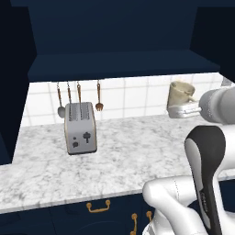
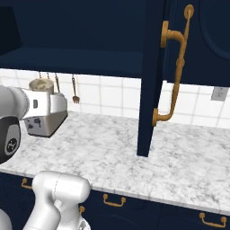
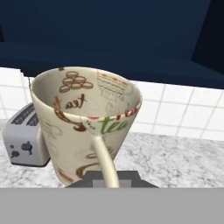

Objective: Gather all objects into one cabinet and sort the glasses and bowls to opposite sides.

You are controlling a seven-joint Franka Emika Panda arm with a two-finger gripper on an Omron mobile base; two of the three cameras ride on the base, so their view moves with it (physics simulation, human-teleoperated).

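Note:
A cream-beige cup [image 3: 83, 118] printed with "tea" motifs hangs upright in the air above the counter, with my gripper [image 3: 107, 177] shut on its curved handle. From the left base view the cup [image 1: 180, 93] sits just above the gripper [image 1: 178, 111], below the cabinet's dark navy shelf [image 1: 119, 64]. From the right base view the cup [image 2: 41, 84] rises over the hand at the left. The cabinet door [image 2: 150, 90] stands open edge-on, its long brass handle [image 2: 177, 67] facing right. The bowls are out of view.
A silver toaster [image 1: 81, 128] stands on the marble counter [image 1: 128, 156], with several utensils [image 1: 78, 96] hanging on the tiled wall behind it. Navy drawers with brass pulls [image 2: 112, 201] run under the counter edge. A wall outlet [image 2: 218, 93] sits at the far right.

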